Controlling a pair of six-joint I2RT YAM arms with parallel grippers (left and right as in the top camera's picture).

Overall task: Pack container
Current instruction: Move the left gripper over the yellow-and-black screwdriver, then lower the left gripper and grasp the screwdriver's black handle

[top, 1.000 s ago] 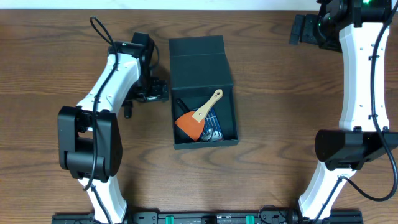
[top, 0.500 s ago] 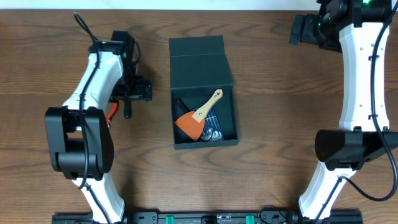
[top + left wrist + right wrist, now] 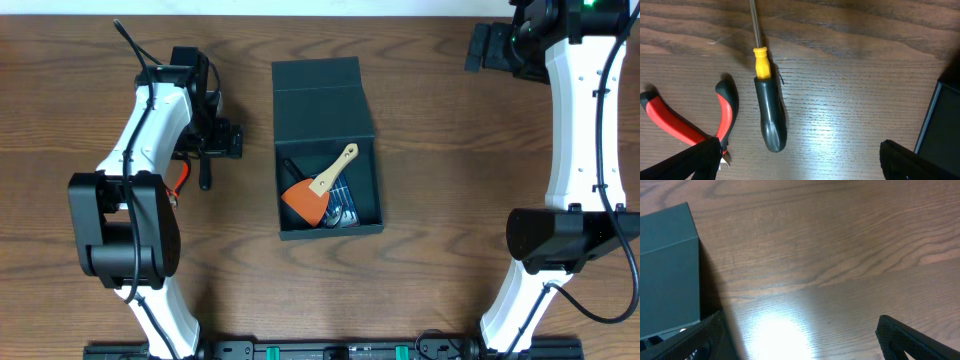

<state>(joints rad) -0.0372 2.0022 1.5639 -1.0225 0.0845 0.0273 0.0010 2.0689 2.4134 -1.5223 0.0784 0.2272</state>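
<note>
The dark teal container (image 3: 362, 214) stands open mid-table, its flap lid (image 3: 322, 97) folded back. Inside lies an orange scraper with a wooden handle (image 3: 318, 190) on top of other small items. My left gripper (image 3: 218, 140) hangs open left of the container, above a screwdriver (image 3: 771, 115) with a dark handle and yellow collar, and red-handled pliers (image 3: 690, 125). Nothing sits between its fingers (image 3: 910, 160). My right gripper (image 3: 490, 45) stays open at the far right back, over bare wood, with the container's lid (image 3: 667, 270) at the left of its view.
The screwdriver's handle (image 3: 205, 178) and the pliers (image 3: 181, 181) lie close together on the wooden table (image 3: 440, 200), left of the container. Both arm bases stand at the front edge.
My left arm has swung left, away from the container's side, and now hovers over the screwdriver and pliers. The right arm and the container's contents have not moved.
</note>
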